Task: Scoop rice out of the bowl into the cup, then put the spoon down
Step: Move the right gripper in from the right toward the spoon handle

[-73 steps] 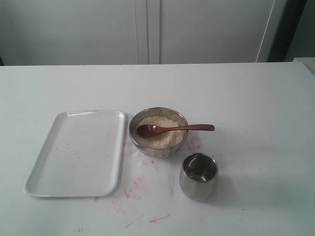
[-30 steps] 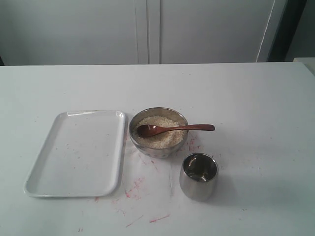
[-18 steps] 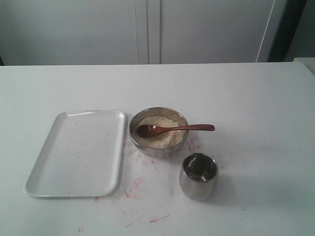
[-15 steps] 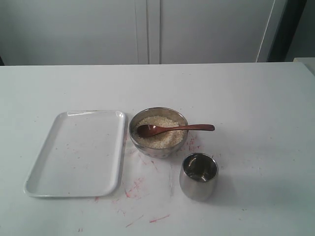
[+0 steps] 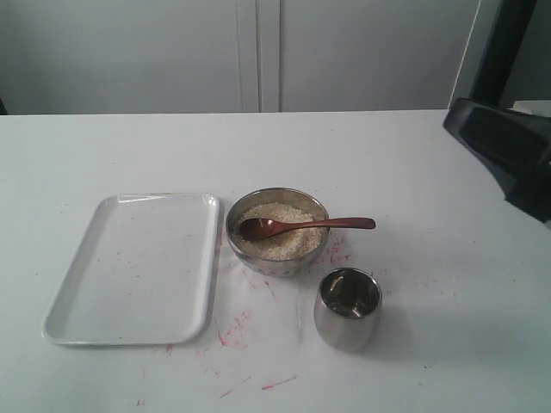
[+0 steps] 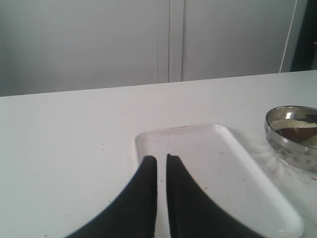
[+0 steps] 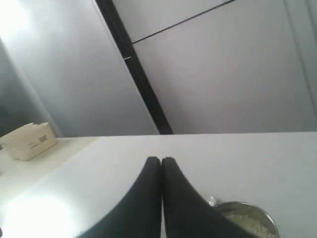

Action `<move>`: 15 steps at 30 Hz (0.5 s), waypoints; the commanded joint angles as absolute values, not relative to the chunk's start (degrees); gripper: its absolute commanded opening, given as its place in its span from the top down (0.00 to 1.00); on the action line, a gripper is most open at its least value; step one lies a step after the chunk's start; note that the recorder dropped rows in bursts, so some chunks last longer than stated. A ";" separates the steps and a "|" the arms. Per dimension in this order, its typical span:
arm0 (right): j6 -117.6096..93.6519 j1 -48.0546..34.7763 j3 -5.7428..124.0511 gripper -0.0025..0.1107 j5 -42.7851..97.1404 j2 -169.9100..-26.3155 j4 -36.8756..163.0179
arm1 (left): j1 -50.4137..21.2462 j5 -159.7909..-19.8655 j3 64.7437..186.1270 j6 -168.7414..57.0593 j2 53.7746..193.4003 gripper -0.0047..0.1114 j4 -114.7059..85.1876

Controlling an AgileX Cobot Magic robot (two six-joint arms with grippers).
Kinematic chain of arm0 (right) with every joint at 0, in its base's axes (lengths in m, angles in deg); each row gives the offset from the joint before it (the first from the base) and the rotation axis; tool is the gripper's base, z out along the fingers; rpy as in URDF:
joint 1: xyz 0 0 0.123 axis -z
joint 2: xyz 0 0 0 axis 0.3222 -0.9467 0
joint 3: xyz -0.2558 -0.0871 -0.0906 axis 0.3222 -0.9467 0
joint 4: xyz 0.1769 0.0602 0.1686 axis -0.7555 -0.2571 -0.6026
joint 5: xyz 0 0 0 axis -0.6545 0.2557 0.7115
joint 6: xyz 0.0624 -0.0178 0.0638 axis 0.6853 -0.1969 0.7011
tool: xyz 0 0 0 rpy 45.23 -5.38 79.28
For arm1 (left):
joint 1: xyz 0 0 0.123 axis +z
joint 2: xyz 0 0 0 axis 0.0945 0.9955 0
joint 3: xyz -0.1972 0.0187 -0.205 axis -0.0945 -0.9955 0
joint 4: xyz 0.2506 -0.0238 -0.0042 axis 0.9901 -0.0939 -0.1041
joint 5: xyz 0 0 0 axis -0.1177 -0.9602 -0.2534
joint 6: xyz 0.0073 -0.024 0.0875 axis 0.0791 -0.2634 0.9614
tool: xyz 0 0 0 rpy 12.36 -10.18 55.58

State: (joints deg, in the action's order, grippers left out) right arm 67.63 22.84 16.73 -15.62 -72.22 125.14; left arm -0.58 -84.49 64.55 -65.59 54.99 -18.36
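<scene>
The steel bowl [image 5: 275, 261] stands mid-table, filled with pale rice [image 5: 284, 243]. Across it lies the reddish-brown spoon [image 5: 303, 225], scoop on the rice and handle sticking out over the rim to the right. The steel cup [image 5: 347, 310] stands just in front and to the right of the bowl. My right arm's dark body [image 5: 506, 153] hangs at the right edge, well away from the spoon. The right gripper [image 7: 161, 159] is shut and empty, with the bowl's rim [image 7: 241, 204] and rice [image 7: 253, 226] beyond it. The left gripper [image 6: 161, 157] is shut with only a thin slit, above the tray, and the bowl [image 6: 293, 151] is off to its side.
A white rectangular tray [image 5: 138, 267] lies left of the bowl and also fills much of the left wrist view [image 6: 247, 198]. Red smudges [image 5: 237, 327] mark the white table. A small cardboard box [image 7: 29, 140] sits on a surface beyond the table's left side.
The dark body of my right arm has come into the exterior view at the right edge. Bowl, spoon, cup and tray have not moved.
</scene>
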 commanded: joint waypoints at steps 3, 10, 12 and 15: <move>68.87 23.15 20.59 0.98 -22.51 -79.55 131.40 | -0.76 -83.88 64.74 -65.67 55.04 0.84 -18.59; 68.73 23.15 21.06 0.98 -23.20 -84.25 132.70 | -0.76 -83.88 64.74 -65.67 55.04 0.84 -18.59; 68.73 23.15 21.16 0.98 -24.18 -85.79 132.70 | -0.76 -83.88 64.74 -65.67 55.04 0.84 -18.59; 68.92 23.15 22.58 0.98 -24.70 -88.26 135.00 | -0.76 -83.88 64.74 -65.67 55.04 0.84 -18.59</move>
State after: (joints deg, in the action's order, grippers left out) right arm 68.63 22.84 20.76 -23.65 -86.36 132.99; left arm -0.58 -84.49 64.55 -65.59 54.99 -18.36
